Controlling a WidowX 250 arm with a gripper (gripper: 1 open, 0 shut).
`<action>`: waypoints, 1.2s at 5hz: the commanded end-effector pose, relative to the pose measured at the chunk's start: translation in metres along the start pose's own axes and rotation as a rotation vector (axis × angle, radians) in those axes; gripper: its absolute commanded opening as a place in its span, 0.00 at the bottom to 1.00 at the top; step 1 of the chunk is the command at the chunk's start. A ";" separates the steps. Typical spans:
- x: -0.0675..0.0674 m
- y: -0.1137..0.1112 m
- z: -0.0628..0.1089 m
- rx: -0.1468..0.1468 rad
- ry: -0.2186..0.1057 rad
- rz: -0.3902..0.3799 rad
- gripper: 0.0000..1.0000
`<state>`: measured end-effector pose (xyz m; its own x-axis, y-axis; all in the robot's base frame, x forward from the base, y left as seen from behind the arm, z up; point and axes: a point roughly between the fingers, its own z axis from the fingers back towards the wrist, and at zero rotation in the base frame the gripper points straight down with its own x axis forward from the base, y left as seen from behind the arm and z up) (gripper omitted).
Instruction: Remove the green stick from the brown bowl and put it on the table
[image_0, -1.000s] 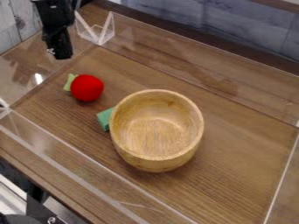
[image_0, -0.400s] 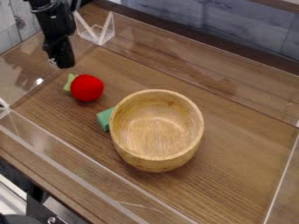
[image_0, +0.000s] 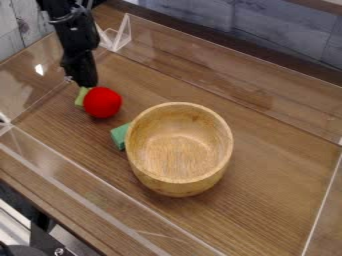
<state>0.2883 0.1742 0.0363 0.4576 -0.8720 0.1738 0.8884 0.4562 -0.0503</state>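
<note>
A dark brown wood-grain tabletop (image_0: 267, 55) fills the view, edged on the left by low clear acrylic walls (image_0: 34, 60). Nearest, toward the lower middle, sits the large round light-brown wooden bowl (image_0: 179, 149); no green stick can be made out in it. A small green object (image_0: 120, 134) lies just beside its left rim. Farther back is a round red ball (image_0: 102, 102), with a pale green piece (image_0: 82, 97) at its left. Behind them hangs the black robot gripper (image_0: 83, 80); whether its fingers are apart or together I cannot tell.

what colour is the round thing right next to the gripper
The ball is plain red; it shows best in the now camera view.
</note>
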 end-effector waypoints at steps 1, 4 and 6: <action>0.001 0.000 0.022 0.069 -0.004 -0.020 1.00; 0.007 -0.005 0.038 0.081 -0.027 0.038 0.00; 0.015 0.001 0.052 0.078 -0.073 0.038 1.00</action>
<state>0.2866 0.1625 0.0617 0.5022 -0.8278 0.2499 0.8627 0.4996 -0.0789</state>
